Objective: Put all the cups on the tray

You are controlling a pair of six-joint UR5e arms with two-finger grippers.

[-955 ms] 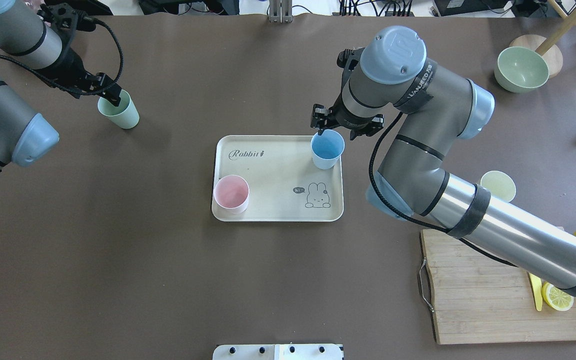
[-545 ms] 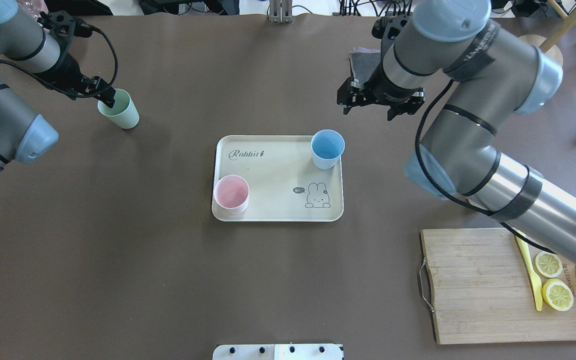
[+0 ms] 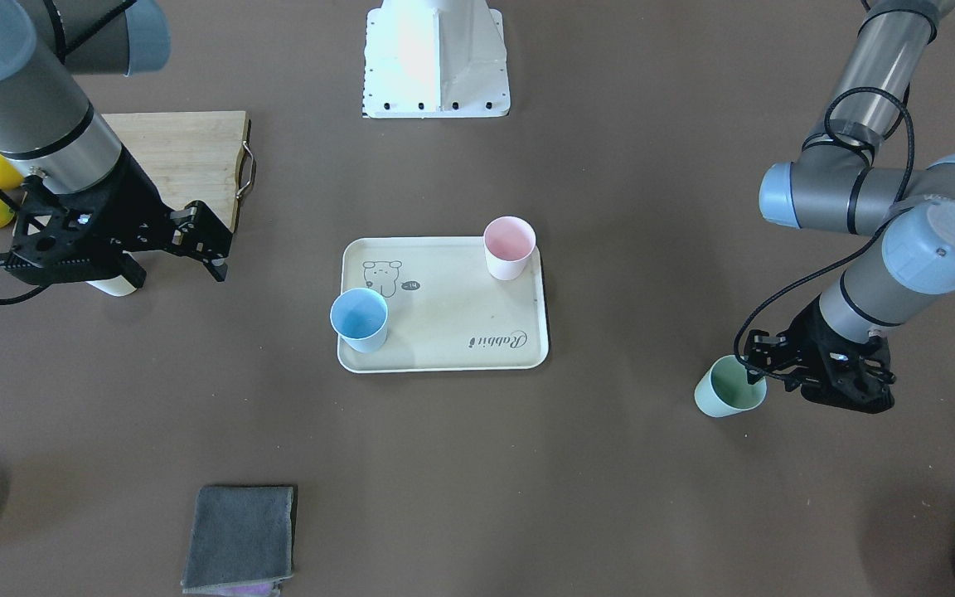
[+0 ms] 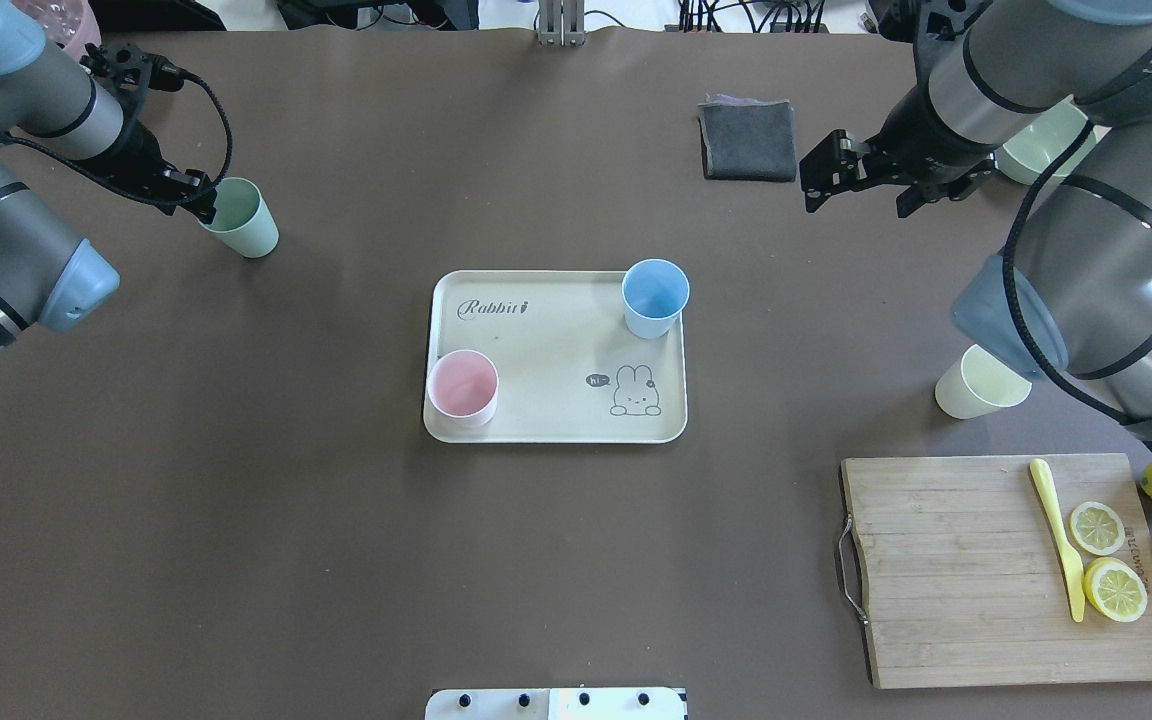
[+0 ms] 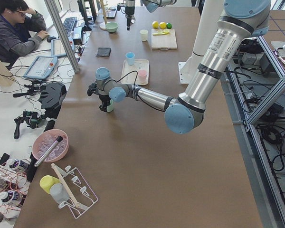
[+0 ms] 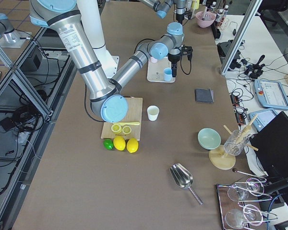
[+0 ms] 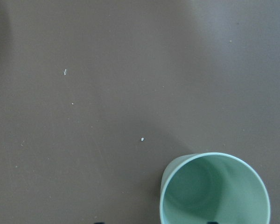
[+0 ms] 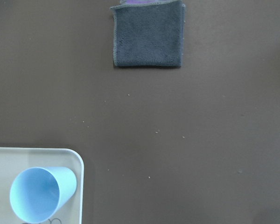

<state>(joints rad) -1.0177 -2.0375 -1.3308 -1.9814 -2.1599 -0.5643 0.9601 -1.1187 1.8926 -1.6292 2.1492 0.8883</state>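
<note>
"Right gripper (image 4: 857, 196) has pulled off the blue cup (image 4: 654, 298) and swung to the upper right of the overhead frame, hasn't it?"

"It has. Its jaws are apart and hold nothing. With that arm out of the way you can see the pale yellow cup (image 4: 981, 382) at mid right on the table (image 4: 236, 520), just beyond the cutting board (image 4: 956, 570) in the lower right."

"And the tray (image 4: 546, 350)?"

"Centre frame. The pink cup (image 4: 462, 388) is upright in its lower left corner, and the blue cup is upright in its upper right corner."

"Further out?"

"The mint green cup (image 4: 239, 218) stands on the table at upper left, well apart from the tray. The left gripper (image 4: 210, 204) is at its rim with jaws apart, one finger inside the cup and one outside. A grey cloth (image 4: 748, 140) lies near the right gripper."
</note>
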